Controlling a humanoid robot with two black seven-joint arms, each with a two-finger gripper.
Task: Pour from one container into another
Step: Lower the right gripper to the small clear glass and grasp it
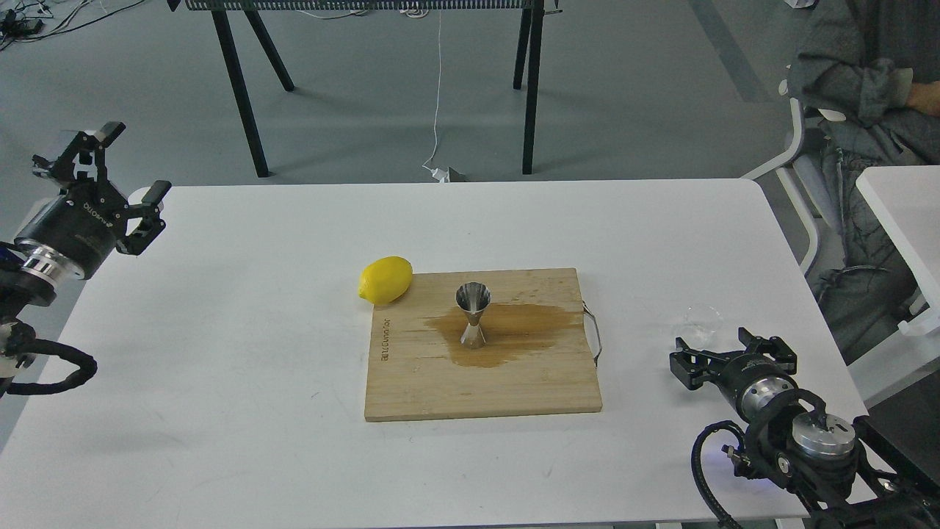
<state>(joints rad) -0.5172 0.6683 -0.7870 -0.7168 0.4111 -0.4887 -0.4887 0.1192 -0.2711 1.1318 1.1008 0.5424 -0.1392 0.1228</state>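
A small clear cup [701,325] stands on the white table near the right edge. The steel hourglass jigger [473,314] stands upright on a wooden cutting board [411,375], in a brown wet stain [521,329]. My right gripper [731,355] is open, low over the table just in front of the cup, its fingers spread to either side below it and not touching it. At the far left my left gripper [110,165] is raised by the table's left edge, open and holding nothing.
A yellow lemon [385,279] lies at the board's back-left corner. The board has a metal handle [592,342] on its right side. A seated person [866,88] and a second white table [903,213] are at the right. Black table legs stand behind.
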